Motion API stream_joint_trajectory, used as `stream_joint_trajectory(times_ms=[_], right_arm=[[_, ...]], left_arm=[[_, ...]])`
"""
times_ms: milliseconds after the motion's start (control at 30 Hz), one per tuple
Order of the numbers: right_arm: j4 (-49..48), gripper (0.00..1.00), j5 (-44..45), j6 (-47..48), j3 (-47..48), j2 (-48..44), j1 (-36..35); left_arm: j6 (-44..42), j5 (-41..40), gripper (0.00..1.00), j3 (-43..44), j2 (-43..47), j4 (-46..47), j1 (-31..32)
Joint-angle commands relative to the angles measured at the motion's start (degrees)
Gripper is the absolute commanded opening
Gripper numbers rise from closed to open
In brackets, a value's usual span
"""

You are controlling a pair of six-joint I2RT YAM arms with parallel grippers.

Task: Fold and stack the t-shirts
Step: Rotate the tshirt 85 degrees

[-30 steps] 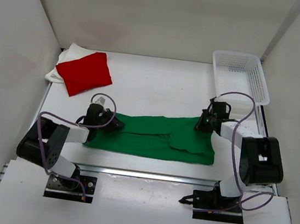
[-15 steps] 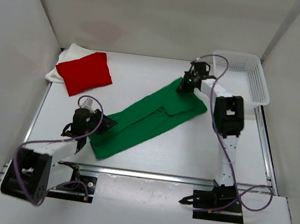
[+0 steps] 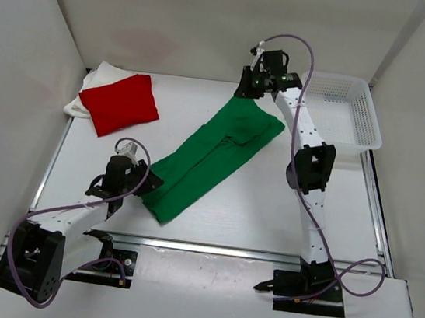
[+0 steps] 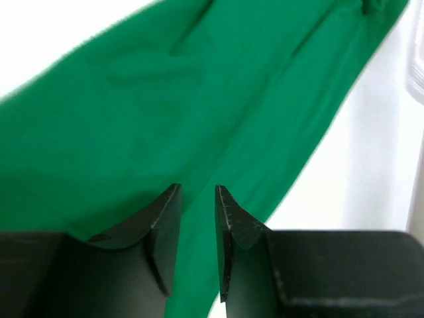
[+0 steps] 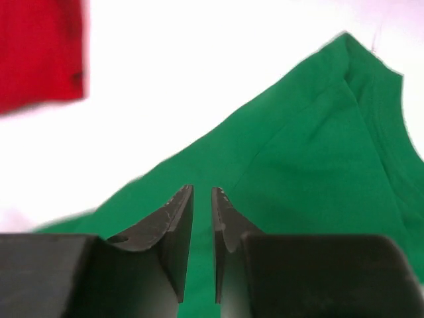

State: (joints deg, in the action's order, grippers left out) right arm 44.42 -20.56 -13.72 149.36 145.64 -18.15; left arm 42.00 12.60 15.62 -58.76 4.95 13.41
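Stack, far-L corner of table (image 3: 269, 206): red shirt (image 3: 120, 102) folded to a compact square, lying on top of white shirt (image 3: 89, 80). White mostly hidden under red, so can't confirm its fold; edges look tidy. Count two of three as done, prob.

Green shirt (image 3: 213, 155) is the one in work. Lies flat on the table as a long narrow strip, set diagonally from near-L up to far-R, sleeves tucked in. Lengthwise fold looks done; cross folds not yet.

L gripper (image 4: 197, 192) at near-L end of the strip, low over the cloth. Fingers slightly apart, nothing pinched between them.

R gripper (image 5: 202, 191) at far end by the collar corner, arm stretched well out. Fingers a narrow slit apart, table and cloth visible through the gap, so no grip.

Basket (image 3: 372, 133) far-R, close to the shirt's far end, not touching.

Left to do, my read: re-grip ends, fold strip across to match red's size, carry to the stack, set on top.
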Motion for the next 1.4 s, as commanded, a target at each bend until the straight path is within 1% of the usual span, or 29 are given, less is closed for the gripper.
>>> stream_joint_trajectory(times_ms=[0,33,67,100,133,167,200,233,267,300,333,367,433,500,600,667,700,767,800,833,867,900,967,1000,1033,1100,1200,1267,1367], right_arm=[[13.1,0.16,3.7,9.2,-5.5,-14.6,-2.9],[12.7,0.16,5.9,10.7,-8.9,-19.1,-3.5],[11.5,0.15,7.7,12.3,-17.2,-22.0,-5.5],[6.3,0.15,11.6,12.0,-29.3,-28.9,-7.1],[-1.6,0.16,13.0,11.4,-35.6,-37.0,-7.8],[-8.7,0.17,10.0,9.3,-47.7,-44.6,-7.3],[-11.7,0.18,7.8,5.1,-58.8,-47.9,-5.3],[-20.1,0.21,4.1,3.0,-70.4,-54.3,-4.8],[-28.9,0.25,1.1,-0.1,-76.2,-59.8,-4.8],[-32.5,0.29,0.7,-2.0,-85.7,-61.7,-5.5],[-39.0,0.32,-0.8,-4.3,-93.3,-63.9,-6.0],[-43.8,0.34,-3.2,-5.8,-98.2,-64.0,-6.2],[-48.4,0.39,-6.5,-10.2,-102.1,-62.1,-6.3],[-54.2,0.44,-4.7,-11.9,-104.8,-59.8,-7.1],[-60.0,0.46,-6.4,-15.5,-107.0,-54.8,-6.9],[-62.3,0.46,-5.8,-18.5,-107.8,-52.0,-7.1],[-63.8,0.47,-6.2,-19.2,-107.6,-50.3,-7.4],[-65.9,0.48,-4.9,-21.2,-107.9,-48.0,-8.6],[-67.7,0.47,-4.9,-22.4,-107.2,-46.1,-8.7],[-68.5,0.45,-5.2,-22.9,-107.0,-44.2,-9.0],[-68.8,0.4,-5.6,-23.9,-105.9,-43.2,-9.3],[-68.9,0.37,-5.5,-24.6,-104.5,-41.6,-9.4],[-68.4,0.29,-6.8,-24.5,-102.9,-39.4,-9.3],[-68.1,0.23,-6.4,-24.5,-102.0,-39.0,-8.9],[-68.3,0.2,-6.9,-24.4,-101.8,-38.9,-8.8],[-67.5,0.11,-7.0,-23.8,-102.0,-39.2,-8.2],[-68.2,0.01,-7.8,-23.7,-102.5,-39.0,-6.9],[-68.9,0.0,-8.1,-23.7,-103.3,-39.9,-6.1],[-69.6,0.0,-9.5,-23.6,-104.7,-40.4,-4.9]], left_arm=[[-3.0,-5.0,0.37,1.2,2.1,-0.7,1.6],[-3.2,-7.7,0.37,2.5,2.3,-2.2,3.6],[-4.5,-9.0,0.36,3.1,2.6,-4.1,4.6],[-5.2,-11.5,0.36,3.5,3.2,-4.9,6.3],[-5.3,-12.5,0.35,3.7,4.2,-5.0,7.7],[-5.4,-14.3,0.35,3.0,5.1,-5.0,7.6],[-5.3,-15.1,0.35,2.6,5.8,-5.0,7.1],[-5.0,-15.1,0.34,1.4,7.3,-5.0,5.4],[-4.5,-14.4,0.34,-0.5,8.8,-4.7,2.2],[-3.3,-12.1,0.34,-1.3,9.4,-3.4,0.8],[-2.7,-10.0,0.34,-2.9,9.6,-2.8,-2.7],[-2.5,-10.1,0.35,-3.0,9.0,-2.1,-3.8],[-3.0,-10.1,0.39,-1.4,7.1,-2.4,-3.9],[-1.7,-9.5,0.4,-1.5,4.9,-1.2,-5.2],[1.2,-6.3,0.41,-2.9,2.3,2.5,-10.2],[1.5,-6.7,0.45,-3.0,1.5,3.3,-12.0],[1.1,-7.1,0.45,-3.0,1.5,3.3,-13.0],[0.9,-9.9,0.47,-3.0,0.8,3.2,-12.7],[0.8,-9.6,0.45,-3.3,-0.1,3.4,-12.7],[0.9,-9.3,0.45,-3.7,-0.9,3.8,-13.2],[1.7,-8.9,0.41,-4.1,-1.5,4.7,-13.2],[1.7,-7.5,0.39,-4.6,-2.7,5.1,-13.2],[1.9,-5.7,0.34,-4.2,-3.6,5.2,-17.1],[2.2,-5.0,0.35,-3.9,-3.4,4.5,-17.0],[2.1,-5.4,0.34,-3.6,-2.4,4.0,-17.4],[1.8,-7.8,0.39,-3.8,0.7,1.9,-15.6],[0.5,-9.4,0.41,-4.7,5.8,-1.1,-14.7],[-1.0,-8.8,0.4,-5.0,7.4,-3.6,-16.3],[-2.0,-8.3,0.45,-6.9,8.1,-4.6,-17.8]])
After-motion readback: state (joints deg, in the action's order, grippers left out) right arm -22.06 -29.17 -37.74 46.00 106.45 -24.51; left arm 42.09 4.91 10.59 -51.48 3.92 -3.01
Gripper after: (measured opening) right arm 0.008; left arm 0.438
